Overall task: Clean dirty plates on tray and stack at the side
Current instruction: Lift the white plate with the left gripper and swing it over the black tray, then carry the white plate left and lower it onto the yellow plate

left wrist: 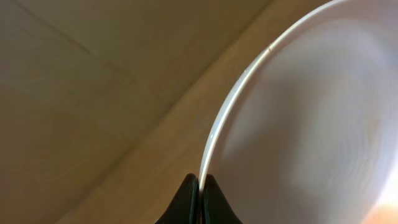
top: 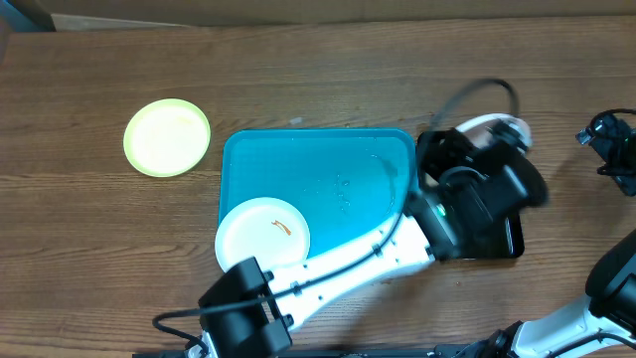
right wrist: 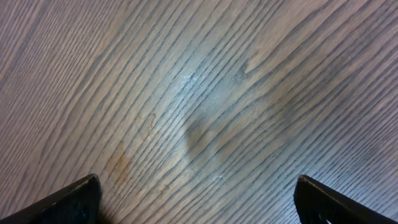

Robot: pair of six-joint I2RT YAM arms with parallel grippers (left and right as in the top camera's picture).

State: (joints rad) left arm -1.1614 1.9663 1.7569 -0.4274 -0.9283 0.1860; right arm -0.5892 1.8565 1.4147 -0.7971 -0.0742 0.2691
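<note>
the left tool [left wrist: 199, 182] is closed on the rim of a white plate [left wrist: 298, 124]. its two fingers pinch the edge from either side, so the plate stands on edge rather than lying flat. from above, that plate shows as a pale sliver past the far right corner of the blue tray [top: 328, 164], by the far end of the black tray [top: 509, 244] that sits just beside it. whether it carries a smear cannot be told.

the left arm [top: 348, 261] runs from the near left of the bench [top: 79, 249] slantwise over the blue tray's near edge. it is stretched long, with its wrist over the black tray.

the right tool [right wrist: 199, 202] is spread wide and holds nothing, looking down on bare wood. it is at the far right of the bench, near the held plate and well apart from the others.

a second white plate [top: 262, 235] with an orange smear lies flat in the near left corner of the blue tray. a yellow-green plate [top: 167, 137] lies on the bench off the tray's far left corner, not touching it.

if that plate marks the stacking spot, it lies leftward from the held plate with the whole blue tray between. the left arm looks better placed for that carry, and the plate would need tipping flat first.
</note>
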